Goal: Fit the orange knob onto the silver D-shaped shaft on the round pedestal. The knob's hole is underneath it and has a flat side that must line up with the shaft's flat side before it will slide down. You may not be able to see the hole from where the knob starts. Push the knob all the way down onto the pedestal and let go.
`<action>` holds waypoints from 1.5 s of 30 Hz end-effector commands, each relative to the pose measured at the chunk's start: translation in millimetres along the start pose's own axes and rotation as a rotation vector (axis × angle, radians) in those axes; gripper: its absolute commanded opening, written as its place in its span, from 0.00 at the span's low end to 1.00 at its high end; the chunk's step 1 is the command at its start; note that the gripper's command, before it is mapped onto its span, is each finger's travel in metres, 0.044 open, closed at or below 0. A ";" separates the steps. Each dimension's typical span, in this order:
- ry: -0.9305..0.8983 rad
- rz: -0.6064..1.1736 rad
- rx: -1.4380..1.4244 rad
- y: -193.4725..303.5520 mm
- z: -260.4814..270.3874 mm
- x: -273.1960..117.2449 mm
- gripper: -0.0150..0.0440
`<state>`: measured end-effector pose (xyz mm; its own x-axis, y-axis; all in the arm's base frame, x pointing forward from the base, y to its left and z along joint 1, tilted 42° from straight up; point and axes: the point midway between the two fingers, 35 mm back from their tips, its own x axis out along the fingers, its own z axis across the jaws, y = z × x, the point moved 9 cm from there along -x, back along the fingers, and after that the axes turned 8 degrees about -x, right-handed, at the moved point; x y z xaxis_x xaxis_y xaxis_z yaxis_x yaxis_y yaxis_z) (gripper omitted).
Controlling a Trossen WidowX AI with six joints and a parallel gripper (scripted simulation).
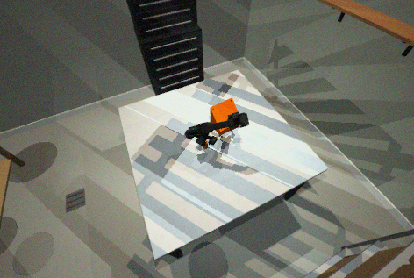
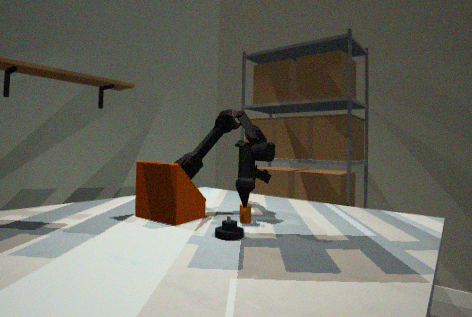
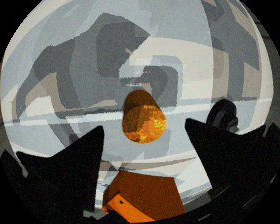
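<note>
The orange knob (image 1: 205,146) (image 2: 245,214) (image 3: 143,120) stands upright, seemingly on the table, beside the pedestal. Its underside and hole are hidden. My gripper (image 2: 244,205) (image 3: 145,127) is open above the knob, its fingers spread on both sides with gaps in the wrist view. The black round pedestal (image 1: 188,133) (image 2: 229,234) (image 3: 222,115) is a short way off, to the left of the knob in the exterior view and partly behind the right finger in the wrist view. The short shaft (image 2: 229,219) stands bare on it; its flat side cannot be made out.
The orange arm base (image 1: 224,112) (image 2: 155,190) (image 3: 146,192) stands behind the gripper on the table (image 1: 228,204) (image 2: 180,293). Striped shadows cross the tabletop. A black cabinet (image 1: 168,16), wall shelf (image 1: 373,17) (image 2: 65,74) and rack with boxes (image 2: 300,105) stand beyond the table.
</note>
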<state>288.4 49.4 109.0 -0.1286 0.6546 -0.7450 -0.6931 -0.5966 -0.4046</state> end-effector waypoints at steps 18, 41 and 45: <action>0.009 -0.006 -0.008 -0.1 1.2 -7.8 1.00; 0.008 -0.007 -0.007 -1.0 0.3 29.3 1.00; 0.008 -0.007 -0.007 -0.9 0.6 35.7 1.00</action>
<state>285.8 69.7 87.8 -0.1161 0.6519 -0.7493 -0.6855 -0.5985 -0.4145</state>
